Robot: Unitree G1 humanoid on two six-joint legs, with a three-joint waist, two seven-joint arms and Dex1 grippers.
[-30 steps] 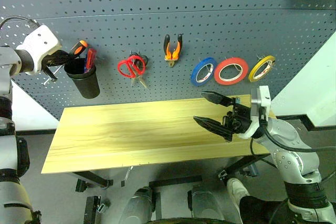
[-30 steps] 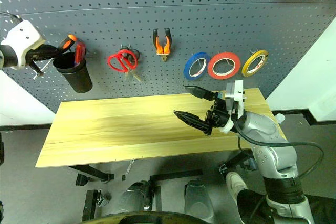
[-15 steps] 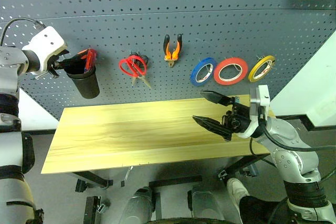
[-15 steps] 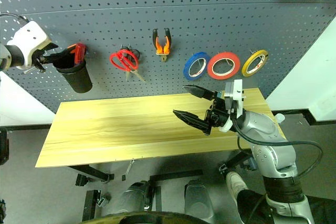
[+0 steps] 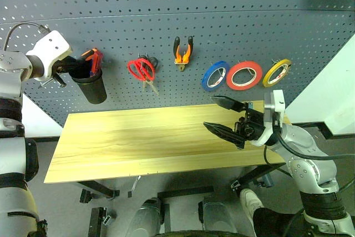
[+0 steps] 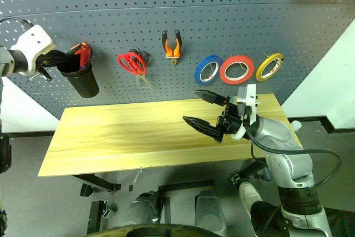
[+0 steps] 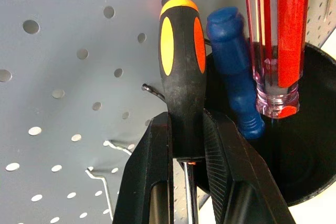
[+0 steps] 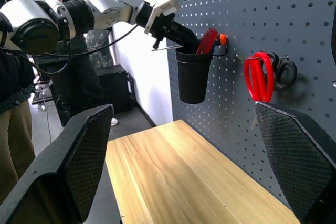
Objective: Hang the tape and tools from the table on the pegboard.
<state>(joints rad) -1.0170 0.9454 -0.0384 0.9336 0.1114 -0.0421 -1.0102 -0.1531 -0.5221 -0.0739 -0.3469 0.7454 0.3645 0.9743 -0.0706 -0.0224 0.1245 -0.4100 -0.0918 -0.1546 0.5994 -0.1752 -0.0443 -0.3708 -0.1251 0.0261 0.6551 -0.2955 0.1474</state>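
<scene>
The left gripper [image 7: 188, 145] has its fingers [image 7: 152, 177] squeezed shut on the screwdriver [image 7: 182, 72], whose handle pokes out past the fingertips beside the black cup [image 5: 92, 88] on the pegboard [image 5: 233, 20], while the right gripper [image 5: 226, 117] hangs wide open and empty over the bench [image 5: 138, 137].

The left gripper [image 7: 186, 145] now sits closer over the black cup [image 5: 91, 86]; the screwdriver [image 7: 181, 72] it clamps lies flatter, its orange-black handle lower beside the red one.

Tools and tapes on pegboard [image 6: 233, 20]
</scene>
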